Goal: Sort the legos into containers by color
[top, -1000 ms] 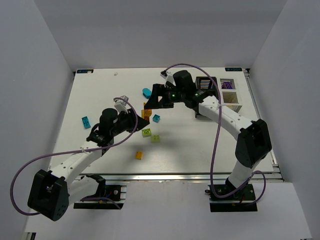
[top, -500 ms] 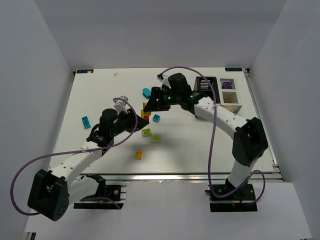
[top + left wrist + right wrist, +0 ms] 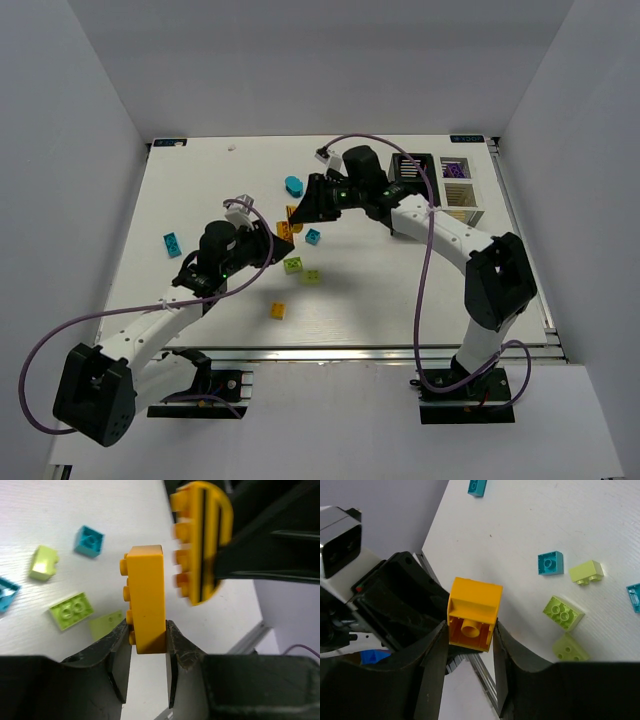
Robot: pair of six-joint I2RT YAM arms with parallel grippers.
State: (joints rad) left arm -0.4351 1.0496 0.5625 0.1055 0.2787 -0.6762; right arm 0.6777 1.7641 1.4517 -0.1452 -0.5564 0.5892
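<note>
Near the middle of the desk (image 3: 400, 300), slightly toward 10 o'clock, the two end effectors meet. The left end effector (image 3: 146, 630) stands narrow, clamped on the lower end of a yellow brick (image 3: 145, 590). The brick stands upright between the fingers, its studs pointing to 9 o'clock in the wrist view. At 2 o'clock of it, across a thin gap, a rounded yellow piece (image 3: 200, 542) shows blurred, its studs facing the brick. The right end effector (image 3: 470, 625) is partway closed, with its fingers against both sides of that piece and the hollow underside toward its camera.

Loose legos lie around the meeting point. A teal oval (image 3: 293, 185) is at 12 o'clock. A small teal brick (image 3: 313, 236), a lime brick (image 3: 292, 265) and a paler lime brick (image 3: 312, 276) are around 5 o'clock. An orange brick (image 3: 278, 310) is at 6 o'clock and a far-left teal brick (image 3: 173, 241) at 9 o'clock.

The black bin (image 3: 414, 158) and white tray (image 3: 462, 180) sit at the desk's 2 o'clock, with purple pieces (image 3: 455, 167) in the tray's far compartment.
</note>
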